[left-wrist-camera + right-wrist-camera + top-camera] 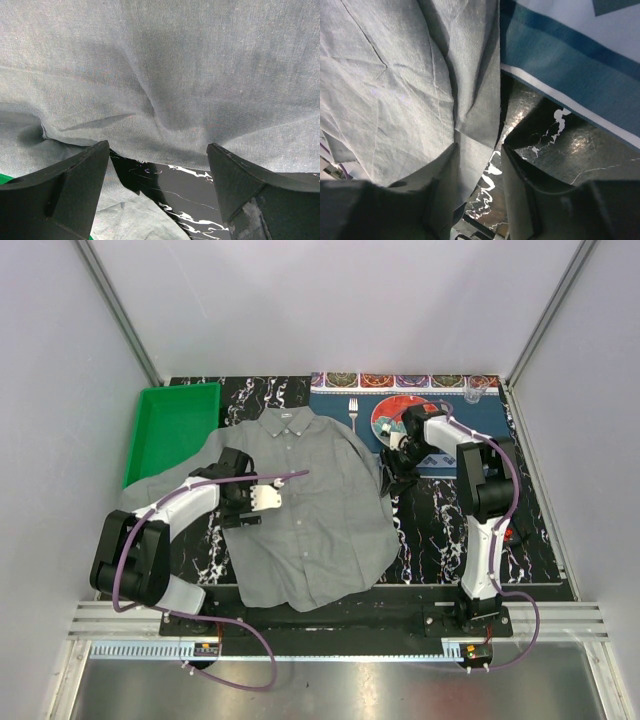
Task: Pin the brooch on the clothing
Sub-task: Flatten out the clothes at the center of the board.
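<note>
Black marbled table [430, 540]; green tray [170, 425] far left. Left gripper [157, 150] spread wide, low over the clothing [320, 520], which lies mid-table. Right gripper [480, 150] partly open, closing at the sleeve hem, beside the placemat [570, 55]; grip unclear. Brooch not spotted. Judgement: hold the fabric flat and taut before pinning.

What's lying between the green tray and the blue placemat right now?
The grey shirt, collar and shoulders, lies between the green tray and the blue placemat, with bare marbled table beyond the collar. The top external view shows it.
</note>
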You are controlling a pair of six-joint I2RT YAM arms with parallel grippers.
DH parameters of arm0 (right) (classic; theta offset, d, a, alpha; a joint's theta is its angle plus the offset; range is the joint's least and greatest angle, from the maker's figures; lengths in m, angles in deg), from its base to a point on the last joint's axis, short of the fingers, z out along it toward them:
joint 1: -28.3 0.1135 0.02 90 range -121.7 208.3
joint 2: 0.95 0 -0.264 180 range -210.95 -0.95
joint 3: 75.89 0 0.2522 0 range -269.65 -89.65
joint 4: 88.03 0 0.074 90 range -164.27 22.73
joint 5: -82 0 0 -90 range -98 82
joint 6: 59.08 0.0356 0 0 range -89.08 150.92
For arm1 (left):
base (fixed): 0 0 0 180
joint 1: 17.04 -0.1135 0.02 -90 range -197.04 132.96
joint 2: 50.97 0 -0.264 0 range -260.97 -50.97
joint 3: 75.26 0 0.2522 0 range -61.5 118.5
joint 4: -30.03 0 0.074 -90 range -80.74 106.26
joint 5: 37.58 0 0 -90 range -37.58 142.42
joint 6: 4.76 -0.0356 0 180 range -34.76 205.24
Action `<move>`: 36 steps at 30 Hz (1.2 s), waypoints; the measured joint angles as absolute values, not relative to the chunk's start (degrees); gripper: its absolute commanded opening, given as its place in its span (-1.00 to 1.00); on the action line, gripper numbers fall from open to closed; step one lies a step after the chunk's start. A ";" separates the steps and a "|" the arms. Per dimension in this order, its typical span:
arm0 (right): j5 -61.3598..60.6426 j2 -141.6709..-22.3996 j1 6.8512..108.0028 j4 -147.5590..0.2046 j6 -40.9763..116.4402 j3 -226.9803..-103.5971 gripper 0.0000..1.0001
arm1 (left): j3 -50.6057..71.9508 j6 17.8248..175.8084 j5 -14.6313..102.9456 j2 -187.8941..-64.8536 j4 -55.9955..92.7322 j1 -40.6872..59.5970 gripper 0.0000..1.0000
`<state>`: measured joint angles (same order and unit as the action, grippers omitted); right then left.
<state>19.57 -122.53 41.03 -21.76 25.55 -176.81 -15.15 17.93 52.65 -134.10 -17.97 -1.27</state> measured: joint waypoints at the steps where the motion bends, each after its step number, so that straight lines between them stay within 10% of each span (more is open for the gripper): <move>1: 19.59 -122.53 41.05 -21.85 25.70 -176.81 -0.16 | -15.15 18.06 52.65 -134.12 -17.93 -1.27 0.71; 5: 19.55 -122.80 41.16 -22.96 26.78 -176.74 -0.95 | -15.15 18.30 52.65 -134.36 -17.67 -1.27 0.71; 7: 19.51 -123.06 41.23 -23.60 27.65 -176.74 -1.00 | -15.17 18.30 52.65 -134.36 -17.43 -1.27 0.71; 32: 31.83 -103.67 39.11 -13.91 27.76 -194.27 -1.00 | -17.84 18.50 53.74 -134.45 -15.09 -2.94 0.69; 36: 33.71 -106.77 39.11 -13.15 28.02 -192.85 -0.16 | -17.84 18.52 53.76 -134.45 -15.09 -2.98 0.69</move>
<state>33.71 -106.77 39.11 -13.15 28.02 -192.85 -17.84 18.52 53.76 -134.45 -15.09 -2.98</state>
